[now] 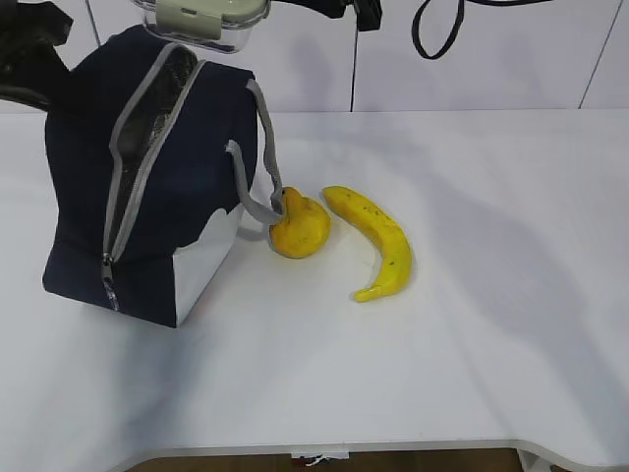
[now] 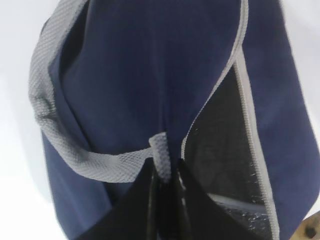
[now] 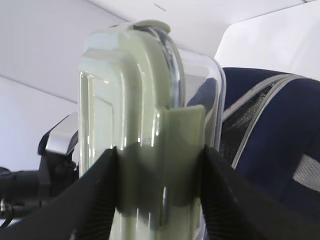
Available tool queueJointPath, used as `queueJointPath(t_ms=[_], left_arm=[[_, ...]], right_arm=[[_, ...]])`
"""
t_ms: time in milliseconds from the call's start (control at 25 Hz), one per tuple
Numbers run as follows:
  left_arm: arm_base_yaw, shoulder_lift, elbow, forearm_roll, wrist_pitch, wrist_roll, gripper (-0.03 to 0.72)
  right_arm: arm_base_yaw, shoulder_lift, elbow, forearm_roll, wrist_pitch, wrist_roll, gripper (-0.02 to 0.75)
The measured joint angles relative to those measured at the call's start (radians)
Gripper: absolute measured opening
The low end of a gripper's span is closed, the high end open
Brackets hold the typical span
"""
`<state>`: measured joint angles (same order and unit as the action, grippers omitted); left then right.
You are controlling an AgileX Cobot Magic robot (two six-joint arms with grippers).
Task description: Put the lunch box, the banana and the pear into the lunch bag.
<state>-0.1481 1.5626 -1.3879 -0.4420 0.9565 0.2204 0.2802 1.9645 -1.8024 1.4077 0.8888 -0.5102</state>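
The navy lunch bag (image 1: 187,167) stands at the left of the table, its grey zipper open along the top and front. My left gripper (image 2: 164,172) is shut on the bag's grey handle (image 2: 100,162) at its top. My right gripper (image 3: 159,165) is shut on the lunch box (image 3: 145,100), a clear container with a sage-green lid, held in the air above the bag's open top (image 1: 201,22). The pear (image 1: 298,226) lies on the table against the bag's right side. The banana (image 1: 378,241) lies just right of the pear.
The white table (image 1: 472,344) stretches wide to the right and front of the fruit. A second grey handle (image 1: 257,157) hangs down the bag's right side by the pear. A black cable (image 1: 442,29) hangs at the back wall.
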Motion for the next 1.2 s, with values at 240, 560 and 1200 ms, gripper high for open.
queueJointPath(t_ms=[240,560,1200], left_arm=[[0.0,-0.001,0.0,-0.129,-0.054,0.038,0.011],[0.0,-0.002,0.0,-0.222,-0.09,0.083,0.011],[0.0,0.088,0.0,-0.596,-0.159,0.368,0.01]], right_arm=[[0.006,0.057,0.0,0.019,-0.015,0.0,0.379],[0.01,0.148,0.0,-0.103,-0.004,0.004,0.379],[0.031,0.175,-0.033,-0.213,-0.007,0.018,0.379]])
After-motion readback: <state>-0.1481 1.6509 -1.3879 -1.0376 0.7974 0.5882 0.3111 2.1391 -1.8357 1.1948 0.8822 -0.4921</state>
